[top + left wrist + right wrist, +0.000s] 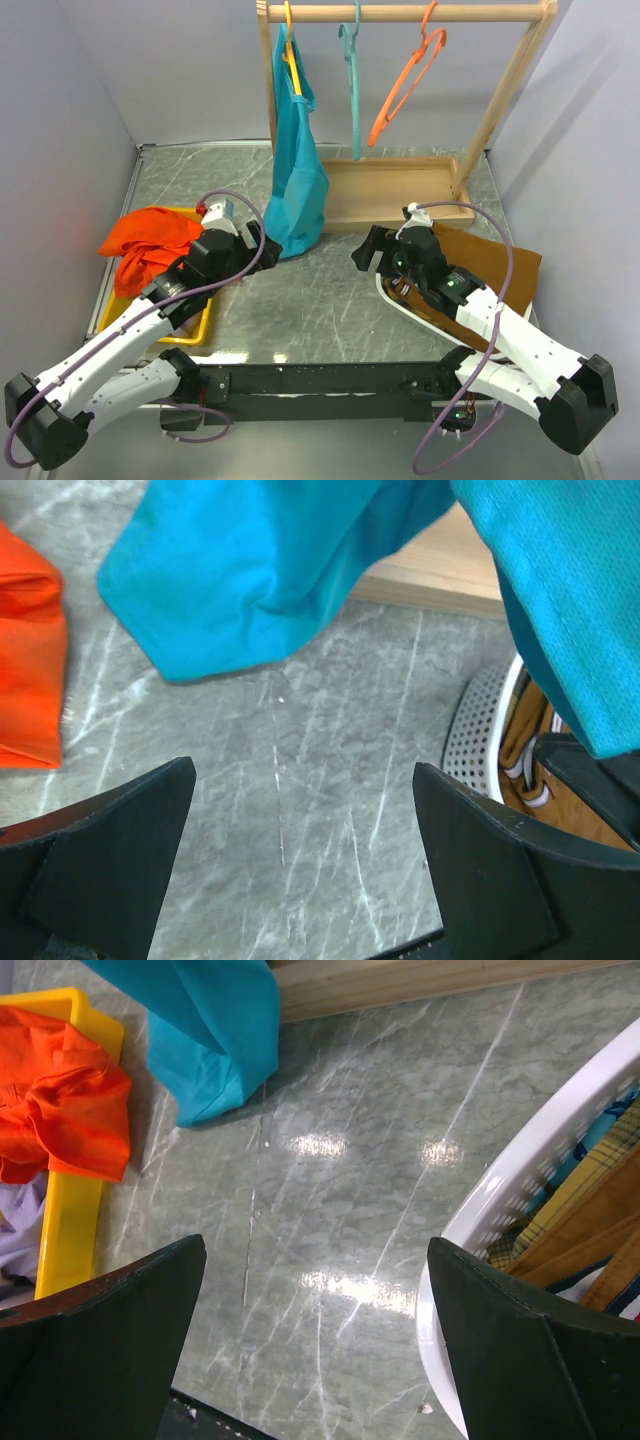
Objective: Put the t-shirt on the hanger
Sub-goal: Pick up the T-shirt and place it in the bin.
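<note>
The orange-red t-shirt (148,240) lies crumpled in the yellow tray (195,330) at the left; it also shows in the right wrist view (60,1095) and at the left edge of the left wrist view (25,670). The orange hanger (408,85) hangs empty from the wooden rail (400,13) at the right. My left gripper (262,245) is open and empty beside the tray, well above the table (300,810). My right gripper (368,252) is open and empty over the middle of the table, left of the white basket (520,1190).
A teal-blue t-shirt (295,190) hangs on a yellow hanger (290,45) from the rail, its hem near my left gripper. A teal hanger (352,70) hangs in the middle. The rack's wooden base (390,190) lies behind. The basket holds brown clothes (480,262). A lilac cloth (18,1230) lies in the tray.
</note>
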Tool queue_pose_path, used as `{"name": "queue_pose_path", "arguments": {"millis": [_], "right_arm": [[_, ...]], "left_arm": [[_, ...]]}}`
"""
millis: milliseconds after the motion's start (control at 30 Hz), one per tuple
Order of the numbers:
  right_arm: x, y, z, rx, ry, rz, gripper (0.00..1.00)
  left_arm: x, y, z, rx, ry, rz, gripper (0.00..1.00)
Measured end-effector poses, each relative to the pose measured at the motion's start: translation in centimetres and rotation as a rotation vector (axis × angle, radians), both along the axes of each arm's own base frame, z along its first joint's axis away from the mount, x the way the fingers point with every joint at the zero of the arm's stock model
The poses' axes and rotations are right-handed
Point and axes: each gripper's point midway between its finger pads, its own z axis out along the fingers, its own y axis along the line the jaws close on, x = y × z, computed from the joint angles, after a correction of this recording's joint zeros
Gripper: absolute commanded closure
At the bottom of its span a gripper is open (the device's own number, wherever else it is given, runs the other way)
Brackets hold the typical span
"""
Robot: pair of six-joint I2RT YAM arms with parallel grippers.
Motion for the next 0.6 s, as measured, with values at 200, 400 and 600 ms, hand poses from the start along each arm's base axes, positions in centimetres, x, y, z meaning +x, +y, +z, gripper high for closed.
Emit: {"name": "queue_pose_path", "arguments": {"millis": [200, 400, 600], "right_arm": [[0.1, -0.2, 0.0, -0.003, -0.004, -0.012, 0.0], [0.3, -0.1, 0.2, -0.001, -0.012, -0.01, 0.0], [0.3, 0.3, -0.5, -0.011, 0.007, 0.01, 0.0]], "left_arm": [[0.3, 1.1, -1.2, 0.039, 0.037, 0.067, 0.04], [1.1, 2.3, -2.3, 0.105, 0.119, 0.172, 0.04], [3.5, 6.5, -2.0, 0.135, 0.17, 0.359, 0.04]]}}
